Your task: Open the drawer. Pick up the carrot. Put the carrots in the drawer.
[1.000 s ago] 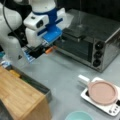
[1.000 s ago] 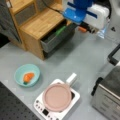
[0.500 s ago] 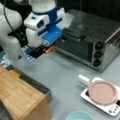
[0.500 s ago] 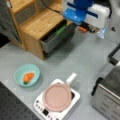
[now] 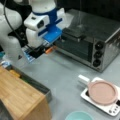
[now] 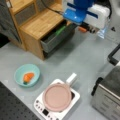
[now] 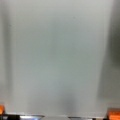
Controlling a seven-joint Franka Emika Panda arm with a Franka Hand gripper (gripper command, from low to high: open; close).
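The drawer (image 5: pixel 35 83) (image 6: pixel 53 42) stands pulled out of the wooden-topped cabinet in both front views. In it lie a green toy vegetable (image 6: pixel 60 30) and a yellow piece (image 5: pixel 15 73). The carrot (image 6: pixel 27 77), orange with a green end, lies in a teal bowl (image 6: pixel 17 72) far from the arm. My gripper (image 5: pixel 42 51) (image 6: pixel 86 28) hangs above the grey table top just past the drawer's far end. In the wrist view its orange-tipped fingers (image 7: pixel 113 115) sit wide apart at the bottom corners, and only bare grey surface shows between them.
A silver toaster oven (image 5: pixel 95 42) stands right behind the gripper. A white hotplate with a pink pan (image 6: pixel 57 97) (image 5: pixel 102 92) sits near the bowl. The bowl's rim (image 5: pixel 78 115) shows at a front view's bottom edge.
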